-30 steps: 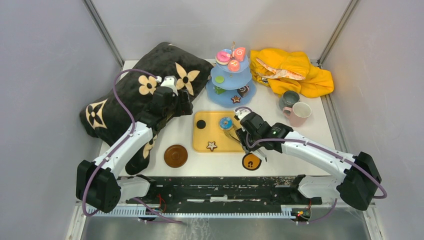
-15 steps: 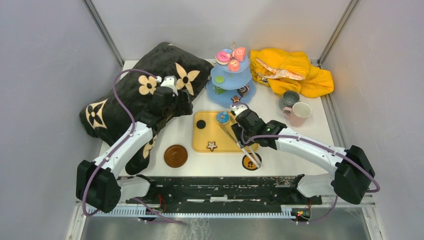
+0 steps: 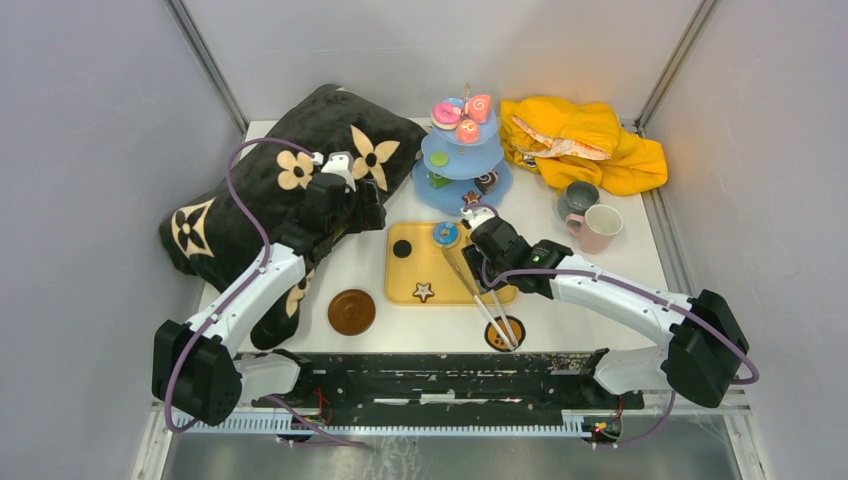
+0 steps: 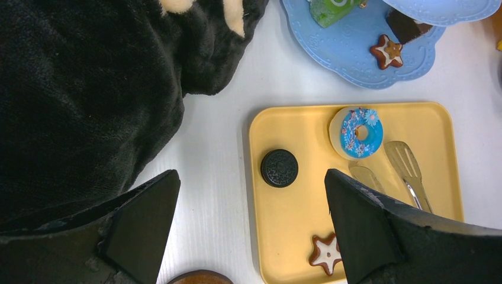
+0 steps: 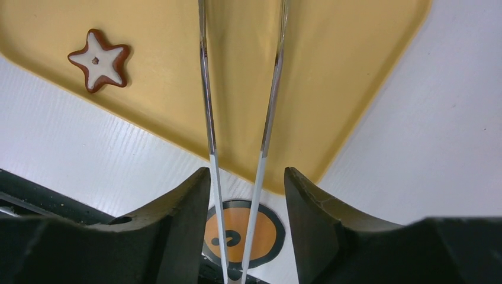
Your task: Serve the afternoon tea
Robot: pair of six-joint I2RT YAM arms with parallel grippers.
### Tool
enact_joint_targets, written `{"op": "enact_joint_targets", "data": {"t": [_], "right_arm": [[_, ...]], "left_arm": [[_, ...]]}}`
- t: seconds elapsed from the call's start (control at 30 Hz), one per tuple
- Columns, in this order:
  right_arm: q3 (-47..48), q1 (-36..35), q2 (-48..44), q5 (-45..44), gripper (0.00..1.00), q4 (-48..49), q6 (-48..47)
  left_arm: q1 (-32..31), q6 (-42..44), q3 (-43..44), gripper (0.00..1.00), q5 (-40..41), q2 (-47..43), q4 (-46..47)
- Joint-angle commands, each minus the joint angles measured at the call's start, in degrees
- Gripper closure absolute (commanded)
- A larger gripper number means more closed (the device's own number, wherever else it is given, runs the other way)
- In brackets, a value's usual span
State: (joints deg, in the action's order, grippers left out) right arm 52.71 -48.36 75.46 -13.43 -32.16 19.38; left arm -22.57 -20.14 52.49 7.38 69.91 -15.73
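Though under right hand (image 5: 245, 177), tongs (image 5: 205, 89) part-offscreen

Enclosure and work surface. Plain grey walls (image 3: 90, 150) are closing in the white desk (image 3: 365, 268) on the left, the right and the far side. Slanting metal struts (image 3: 205, 60) are running along the two far corners. A black rail (image 3: 430, 370) is lining the near edge of the desk, with a dull metal sheet (image 3: 450, 455) lying below it. Even light is falling from above, casting only soft shadows.
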Motion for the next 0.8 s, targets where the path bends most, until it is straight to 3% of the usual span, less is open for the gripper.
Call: {"op": "enact_joint_targets", "data": {"t": [0.0, 0.2, 0.4, 0.77], "right_arm": [[-0.2, 0.1, -1.8, -1.7, 0.43, 0.1, 2.0], [-3.1, 0.3, -2.5, 0.7, 0.31, 0.0, 4.2], [-6.1, 0.3, -3.0, 4.0, 0.25, 1.3, 3.7], [-8.6, 0.1, 0.0, 6.2, 0.28, 4.5, 3.8]], "left_arm": [[0.3, -1.6, 0.4, 0.0, 0.2, -0.3, 2.7], [0.3, -1.7, 0.3, 0.01, -0.4, 0.0, 2.8], [0.3, -2.0, 0.4, 0.0, -0.9, 0.1, 2.9], [0.2, -2.1, 0.7, 0.0, -0.9, 0.6, 2.9]]}}
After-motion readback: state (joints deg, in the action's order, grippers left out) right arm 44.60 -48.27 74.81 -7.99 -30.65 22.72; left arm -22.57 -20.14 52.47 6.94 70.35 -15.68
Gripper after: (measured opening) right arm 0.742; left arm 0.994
